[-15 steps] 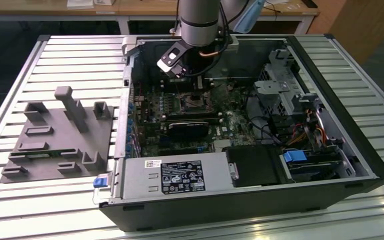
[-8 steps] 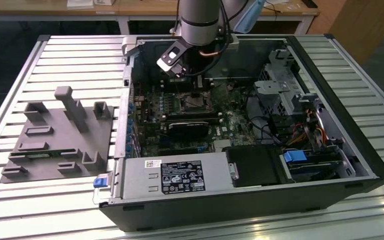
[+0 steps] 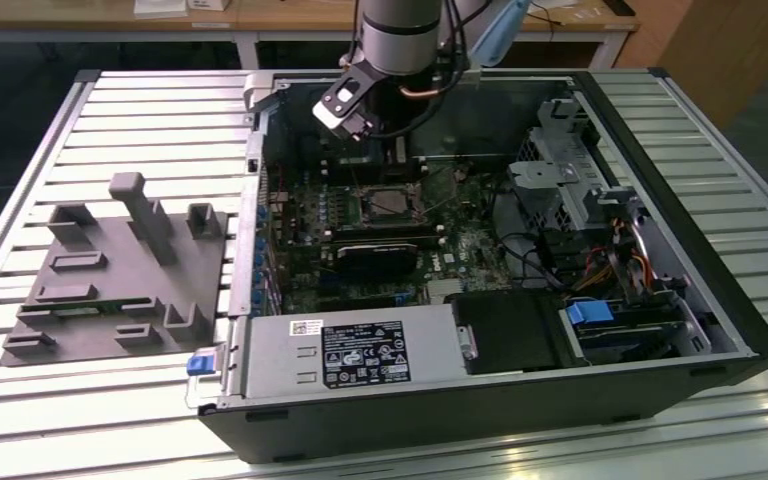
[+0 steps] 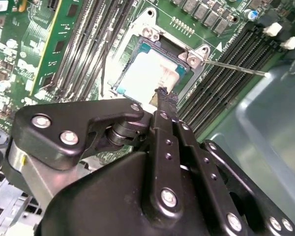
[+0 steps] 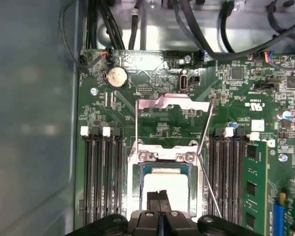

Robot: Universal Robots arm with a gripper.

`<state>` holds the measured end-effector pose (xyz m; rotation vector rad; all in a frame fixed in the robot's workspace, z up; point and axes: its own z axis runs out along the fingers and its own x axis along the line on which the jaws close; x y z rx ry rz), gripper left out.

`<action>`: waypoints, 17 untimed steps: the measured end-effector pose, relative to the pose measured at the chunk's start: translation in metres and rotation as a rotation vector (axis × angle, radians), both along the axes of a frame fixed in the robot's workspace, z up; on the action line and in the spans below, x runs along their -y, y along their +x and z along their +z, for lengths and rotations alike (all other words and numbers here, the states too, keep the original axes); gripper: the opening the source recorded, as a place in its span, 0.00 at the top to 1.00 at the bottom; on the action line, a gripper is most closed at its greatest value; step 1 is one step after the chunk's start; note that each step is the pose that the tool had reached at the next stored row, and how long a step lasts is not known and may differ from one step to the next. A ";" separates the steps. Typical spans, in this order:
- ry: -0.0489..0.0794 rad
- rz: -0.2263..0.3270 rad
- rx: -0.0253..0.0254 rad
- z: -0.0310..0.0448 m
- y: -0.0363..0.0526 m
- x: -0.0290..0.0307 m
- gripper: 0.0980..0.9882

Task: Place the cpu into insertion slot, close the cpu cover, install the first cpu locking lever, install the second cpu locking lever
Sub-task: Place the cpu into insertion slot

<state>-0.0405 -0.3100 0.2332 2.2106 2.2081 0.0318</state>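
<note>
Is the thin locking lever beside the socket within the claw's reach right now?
Probably yes: nothing covers the locking lever, and the claw hangs close beside it, over the cpu.

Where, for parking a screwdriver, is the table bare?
The slatted table is bare on the exterior view's right of the computer case and beyond the grey fixture. Inside the case, around the end effector, is crowded.

1 arm [image 3: 404,30] w/ 1 gripper [image 5: 160,199]. 1 open PC case [image 3: 704,300] on 1 slatted table [image 3: 131,110], plus 1 grey fixture block [image 3: 117,270]. Inside the case: 1 green board [image 5: 172,123], 1 cpu [image 5: 167,184], 2 thin wire levers [image 5: 136,125], 1 coin battery [image 5: 117,77], 1 power supply [image 3: 357,355]. Memory slots [image 5: 102,177]: 4 in the bank w/ 2 white latches. Other bank's count unclear; 1 module [image 5: 255,187] by it.
</note>
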 end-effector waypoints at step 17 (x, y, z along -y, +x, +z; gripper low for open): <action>0.000 0.000 0.0017 0.0070 0.0074 0.0109 1.00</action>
